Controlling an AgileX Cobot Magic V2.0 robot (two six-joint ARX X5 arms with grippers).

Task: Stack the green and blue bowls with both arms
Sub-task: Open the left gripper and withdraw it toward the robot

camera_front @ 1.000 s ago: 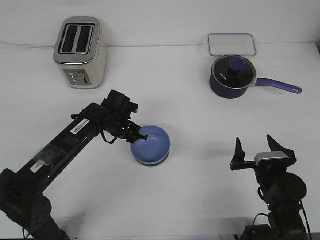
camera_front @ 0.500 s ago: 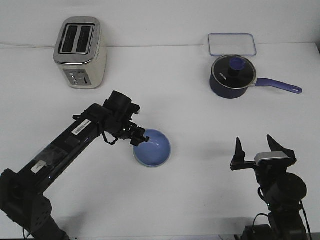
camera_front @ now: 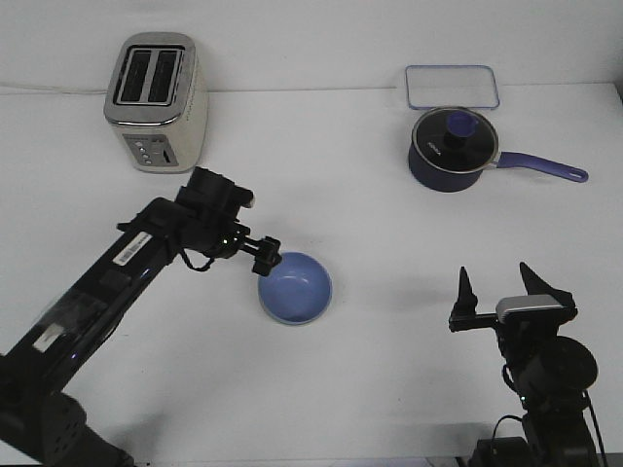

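Observation:
The light blue bowl (camera_front: 295, 288) stands upright on the white table (camera_front: 370, 233) near its middle. No green bowl shows on its own; if it sits under the blue one, it is hidden. My left gripper (camera_front: 266, 256) is just off the bowl's back-left rim, not holding it, with its jaws wide open. My right gripper (camera_front: 497, 282) is open and empty at the front right, fingers pointing up, well away from the bowl.
A silver and cream toaster (camera_front: 156, 102) stands at the back left. A dark navy saucepan (camera_front: 451, 150) with a glass lid and long handle sits at the back right, with a clear rectangular lid (camera_front: 452, 87) behind it.
My left gripper has let go of the blue bowl's rim and drawn back to the left. The bowl has settled lower and stands level. The right arm has not moved.

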